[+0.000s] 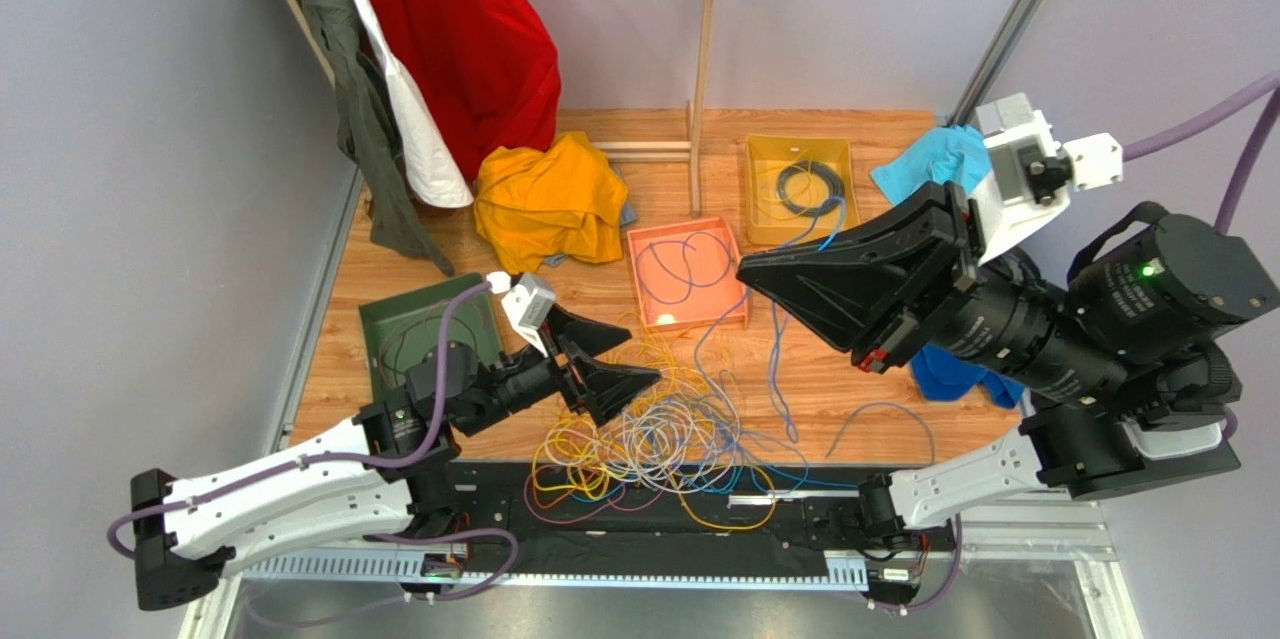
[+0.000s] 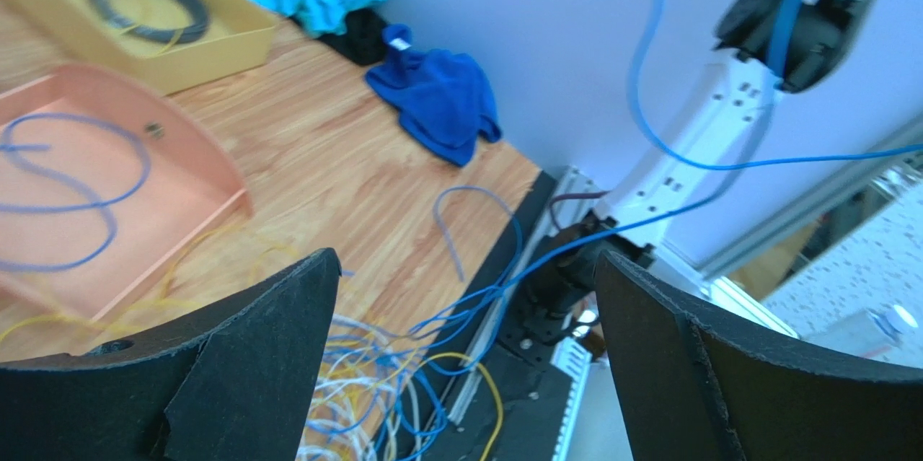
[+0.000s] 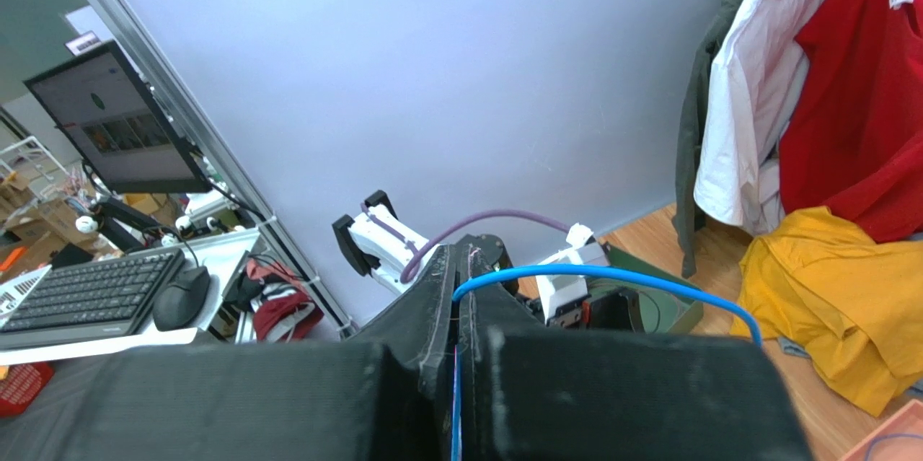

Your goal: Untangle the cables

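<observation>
Top external view: wooden worktop; both arms rise from its 6 o'clock edge.
Cables: loose tangle of yellow, white, blue and orange strands at 6 o'clock on the worktop, spilling onto the black strip along the near edge.
Left arm: reaches in from 7 o'clock, well above the worktop; its head sits over the tangle's 10 o'clock fringe.
Left jaws: spread wide, nothing between them. The left wrist view looks through the gap at the tangle below. The tips are well above the tangle.
Right arm: lifted high over the 3 o'clock side, pointing toward 9 o'clock.
Right jaws: pressed together, pinching one blue cable, which comes out of the seam and arcs off toward 3 o'clock in the right wrist view.
Blue cable: hangs from the raised jaws down to the tangle. The left wrist view shows it strung through the air, off the worktop.
Salmon tray: mid-worktop, at 12 o'clock of the tangle; a loop of blue wire lies inside.
Yellow tray: at 1 o'clock of the salmon tray, just beside it; a black coil lies inside.
Green tray: at 9 o'clock, beside the left arm's head.
Orange cloth: bunched at 11 o'clock.
Blue cloth: at 3 o'clock, partly under the right arm.
</observation>
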Controlling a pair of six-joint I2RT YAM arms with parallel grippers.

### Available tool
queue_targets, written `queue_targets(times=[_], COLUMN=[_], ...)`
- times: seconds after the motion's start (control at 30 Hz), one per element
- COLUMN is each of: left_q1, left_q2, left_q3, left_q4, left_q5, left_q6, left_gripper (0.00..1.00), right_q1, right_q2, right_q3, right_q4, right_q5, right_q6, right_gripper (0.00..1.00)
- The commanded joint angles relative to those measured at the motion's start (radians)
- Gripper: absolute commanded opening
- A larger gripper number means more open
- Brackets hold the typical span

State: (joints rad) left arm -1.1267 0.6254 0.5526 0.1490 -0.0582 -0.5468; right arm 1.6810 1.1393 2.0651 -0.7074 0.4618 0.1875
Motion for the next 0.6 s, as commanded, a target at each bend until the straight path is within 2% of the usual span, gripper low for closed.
queue_targets(times=[0.0,0.2,0.3,0.57], left_q1=[-0.057,-0.13,-0.16,-0.168], left_q2=[0.054,0.131,0.151,0.269], left_q3=[0.014,-0.006,-0.029,-0.007], left_q4=[0.28,0.385,0.435,0.527], left_q5=[0.115,0.173,0.158,0.136], left_q6=[0.056,0.114,0.125,0.142], left_gripper=[0.97,0.97,0.97,0.98], right_q1=[0.003,0.005,0.003,0.003], right_q2=[0.033,0.02,0.011,-0.001], right_q3=[0.01,-0.019,-0.043,-0.092], right_q4=[-0.029,-0.01,0.008,0.026], right_q5=[-0.028,-0.011,-0.009,-0.038], right_q6=[-0.033,-0.034,-0.031,0.003], right_gripper=[0.0,0.0,0.0,0.0])
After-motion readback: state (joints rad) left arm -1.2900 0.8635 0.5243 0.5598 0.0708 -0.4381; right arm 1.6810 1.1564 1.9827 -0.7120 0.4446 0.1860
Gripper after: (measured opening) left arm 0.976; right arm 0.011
